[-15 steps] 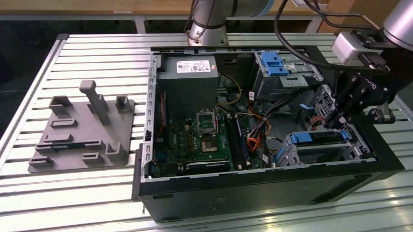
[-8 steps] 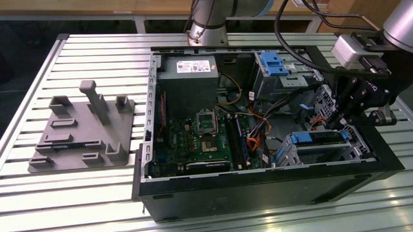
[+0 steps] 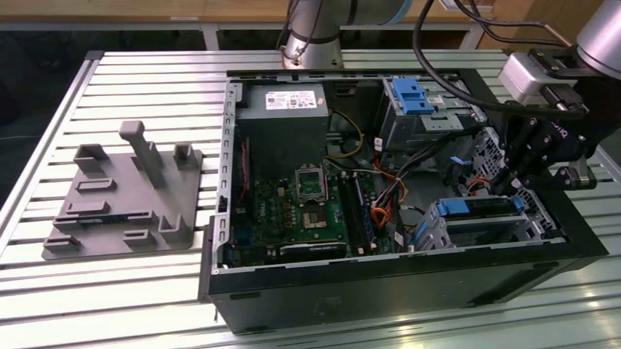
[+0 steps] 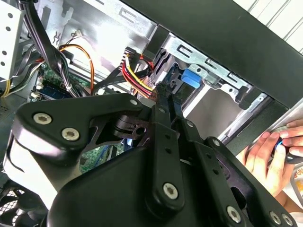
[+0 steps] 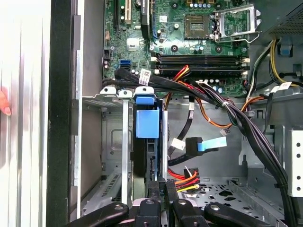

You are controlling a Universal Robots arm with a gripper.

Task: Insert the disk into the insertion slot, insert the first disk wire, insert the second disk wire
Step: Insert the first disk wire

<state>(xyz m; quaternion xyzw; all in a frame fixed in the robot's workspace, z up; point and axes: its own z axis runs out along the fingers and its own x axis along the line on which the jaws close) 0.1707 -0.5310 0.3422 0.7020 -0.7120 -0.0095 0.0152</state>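
The disk [image 3: 481, 206], framed by its blue carrier [image 5: 147, 124], sits inside the insertion slot [image 3: 490, 231], the silver cage at the case's corner on the exterior view's right. My gripper [image 3: 513, 182] reaches down into the case just beside that cage. In both wrist views its fingers [image 4: 164, 90] are pressed together at the end of a red, yellow and black disk wire [image 5: 184, 177], close to the disk's edge [image 4: 190, 78]. The plug itself is hidden between the fingertips [image 5: 169, 189]. A second wire with a blue plug [image 5: 199, 144] hangs free nearby.
The open black computer case [image 3: 388, 283] lies on a slatted metal table. A taller cage with a blue latch [image 3: 412, 98], thick cable bundles [image 5: 236, 118] and the motherboard [image 3: 310, 211] crowd the inside. A grey fixture [image 3: 121, 196] lies beside the case. A person's hand [image 4: 270, 158] rests outside the case wall.
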